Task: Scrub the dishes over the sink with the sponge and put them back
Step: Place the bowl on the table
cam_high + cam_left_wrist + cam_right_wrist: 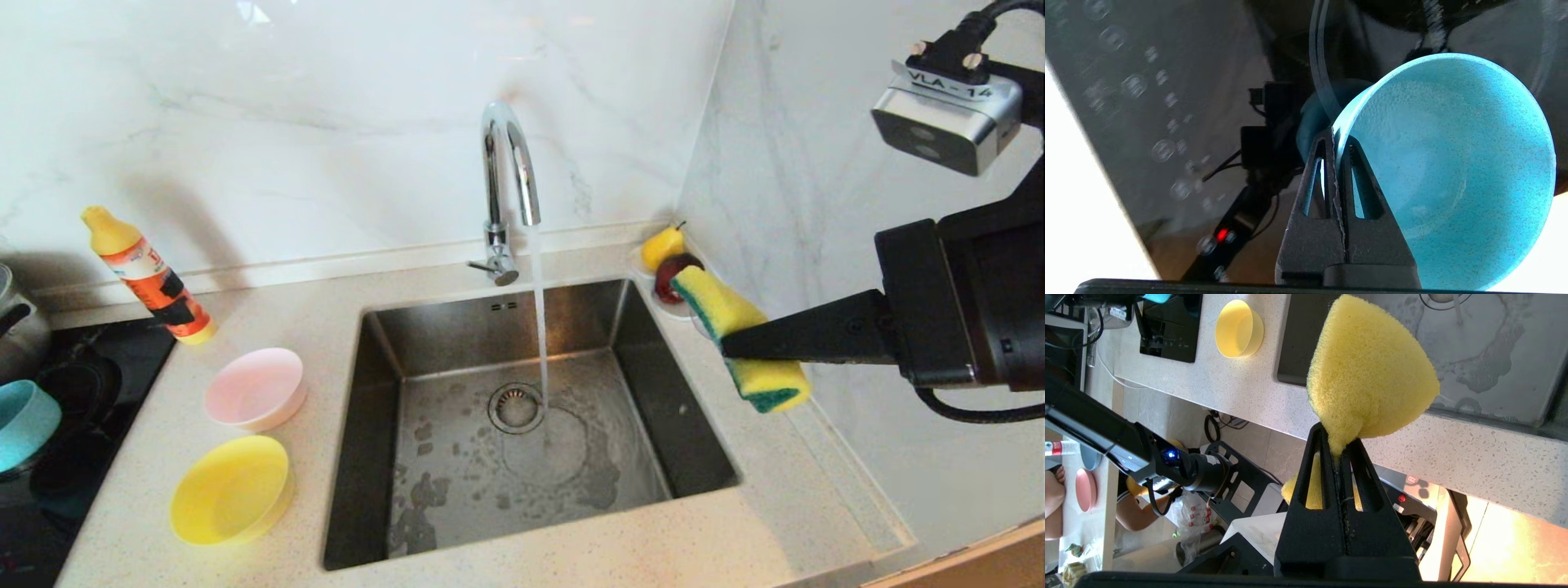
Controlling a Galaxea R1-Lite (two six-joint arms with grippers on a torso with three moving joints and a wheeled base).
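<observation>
At the far left edge, over the black cooktop (90, 384), the light blue bowl (24, 420) hangs tilted. My left gripper (1337, 136) is shut on the rim of this blue bowl (1453, 163). The pink bowl (255, 389) and the yellow bowl (231, 488) stand on the counter left of the sink (669, 425). Water runs from the tap (508, 175) into the sink beside the drain. Above the sink's right rim, my right gripper (725, 349) is shut on the yellow and green sponge (718, 306). In the right wrist view that gripper (1337, 435) pinches the sponge (1367, 371) around its middle.
An orange detergent bottle (151, 278) leans at the back left. A metal pot (16, 327) sits at the left edge. A saucer with a yellow pear (661, 245) and a red apple (673, 273) stands in the back right corner, against the marble wall.
</observation>
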